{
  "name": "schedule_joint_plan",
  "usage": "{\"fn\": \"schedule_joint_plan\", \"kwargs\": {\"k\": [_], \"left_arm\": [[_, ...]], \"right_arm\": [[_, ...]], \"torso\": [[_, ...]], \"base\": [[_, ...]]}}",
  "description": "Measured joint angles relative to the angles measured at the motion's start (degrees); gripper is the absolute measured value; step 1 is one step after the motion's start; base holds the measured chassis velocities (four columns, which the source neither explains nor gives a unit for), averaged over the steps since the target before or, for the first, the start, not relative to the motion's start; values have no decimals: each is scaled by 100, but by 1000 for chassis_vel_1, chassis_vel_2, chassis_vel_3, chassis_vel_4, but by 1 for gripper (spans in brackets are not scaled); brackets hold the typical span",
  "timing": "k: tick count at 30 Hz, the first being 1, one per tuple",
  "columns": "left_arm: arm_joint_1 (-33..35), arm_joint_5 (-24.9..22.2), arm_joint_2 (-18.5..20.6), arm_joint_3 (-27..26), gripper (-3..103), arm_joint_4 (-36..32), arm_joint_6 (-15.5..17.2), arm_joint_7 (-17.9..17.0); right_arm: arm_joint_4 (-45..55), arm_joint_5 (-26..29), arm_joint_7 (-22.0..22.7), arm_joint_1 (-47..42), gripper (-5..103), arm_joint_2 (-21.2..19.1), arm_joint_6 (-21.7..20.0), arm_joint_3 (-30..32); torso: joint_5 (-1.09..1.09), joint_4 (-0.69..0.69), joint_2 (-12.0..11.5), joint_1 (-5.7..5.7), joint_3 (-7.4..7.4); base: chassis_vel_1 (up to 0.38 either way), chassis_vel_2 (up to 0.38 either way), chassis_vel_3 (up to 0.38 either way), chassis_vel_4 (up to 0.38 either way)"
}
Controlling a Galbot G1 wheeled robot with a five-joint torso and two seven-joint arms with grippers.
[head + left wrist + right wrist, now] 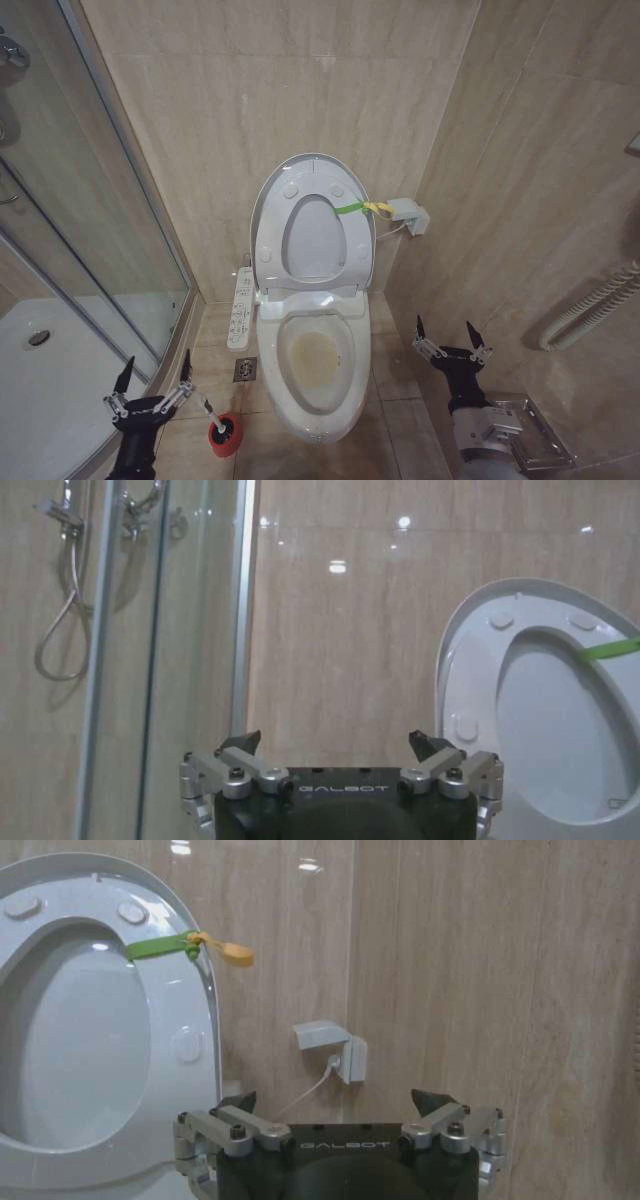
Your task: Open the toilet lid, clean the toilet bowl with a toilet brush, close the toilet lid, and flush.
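Overhead, toilet lid stands raised; left gripper and right gripper hover spread, toilet brush between.

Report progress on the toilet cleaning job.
Done: the toilet lid stands raised against the wall. In hand: nothing; the left gripper hangs open near the toilet brush on the floor, the right gripper open. Left: scrubbing the stained toilet bowl, closing, flushing.

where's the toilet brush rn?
Head view: the toilet brush stands on the floor tiles left of the toilet bowl, just beside the open left tool and near the floor drain.
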Motion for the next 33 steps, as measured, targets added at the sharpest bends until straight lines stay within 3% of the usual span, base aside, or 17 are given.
{"fn": "schedule_joint_plan", "kwargs": {"k": [9,20,33], "left_arm": [[-73,-35,-179,249,99,-118,374,31],[-52,310,-78,264,99,-466,1267,-188],[-141,327,-16,219,99,-207,1065,-71]], "right_arm": [[0,0,0,0,100,0,0,0],[0,0,0,0,100,0,0,0],[0,0,0,0,100,0,0,0]], "torso": [[0,0,0,0,0],[0,0,0,0,0],[0,0,0,0,0]], "base": [[0,0,0,0],[0,0,0,0],[0,0,0,0]]}}
